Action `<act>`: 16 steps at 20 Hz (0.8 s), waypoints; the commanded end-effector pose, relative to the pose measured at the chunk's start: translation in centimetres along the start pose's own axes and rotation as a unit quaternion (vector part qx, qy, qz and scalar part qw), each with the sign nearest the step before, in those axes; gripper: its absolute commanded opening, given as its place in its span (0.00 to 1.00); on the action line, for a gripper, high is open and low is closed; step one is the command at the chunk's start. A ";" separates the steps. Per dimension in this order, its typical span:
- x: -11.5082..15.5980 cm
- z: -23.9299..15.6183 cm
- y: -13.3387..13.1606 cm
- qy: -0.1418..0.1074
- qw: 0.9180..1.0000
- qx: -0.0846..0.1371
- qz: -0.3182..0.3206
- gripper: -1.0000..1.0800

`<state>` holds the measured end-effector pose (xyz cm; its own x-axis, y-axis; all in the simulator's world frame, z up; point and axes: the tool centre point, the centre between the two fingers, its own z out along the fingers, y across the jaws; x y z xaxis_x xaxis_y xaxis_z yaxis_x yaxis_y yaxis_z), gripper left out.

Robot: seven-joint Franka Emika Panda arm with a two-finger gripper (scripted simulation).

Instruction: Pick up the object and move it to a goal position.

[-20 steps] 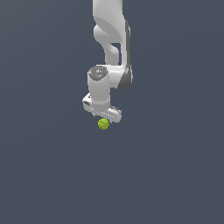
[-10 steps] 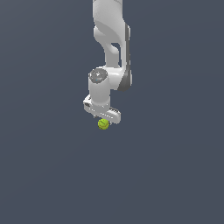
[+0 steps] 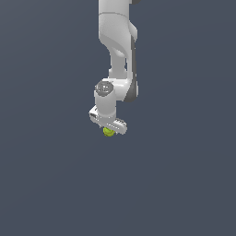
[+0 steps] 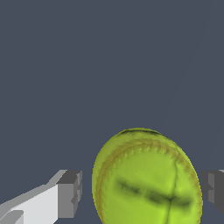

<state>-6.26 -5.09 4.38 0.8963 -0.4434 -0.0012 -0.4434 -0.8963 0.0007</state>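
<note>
The object is a small yellow-green ball with darker seam lines, lying on the dark grey floor. My white gripper is right above it, and only the ball's lower part shows under the hand. In the wrist view the ball sits between my two grey fingertips. One fingertip stands a small gap away from the ball; the other is at its edge. The gripper is open around the ball.
The floor is a plain dark grey surface all around. The white arm rises straight up behind the gripper. No other objects show.
My gripper has come down a little closer over the ball. The ball has stayed in the same place.
</note>
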 end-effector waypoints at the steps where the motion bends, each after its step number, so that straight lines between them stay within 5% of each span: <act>1: 0.1 0.2 0.0 0.001 1.000 0.000 0.000 0.96; 2: 0.1 0.2 0.0 0.001 1.000 0.000 0.000 0.00; 16: 0.1 -0.3 -0.2 0.001 1.000 0.001 0.000 0.00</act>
<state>-6.21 -5.01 4.41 0.8964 -0.4432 -0.0013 -0.4432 -0.8964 0.0002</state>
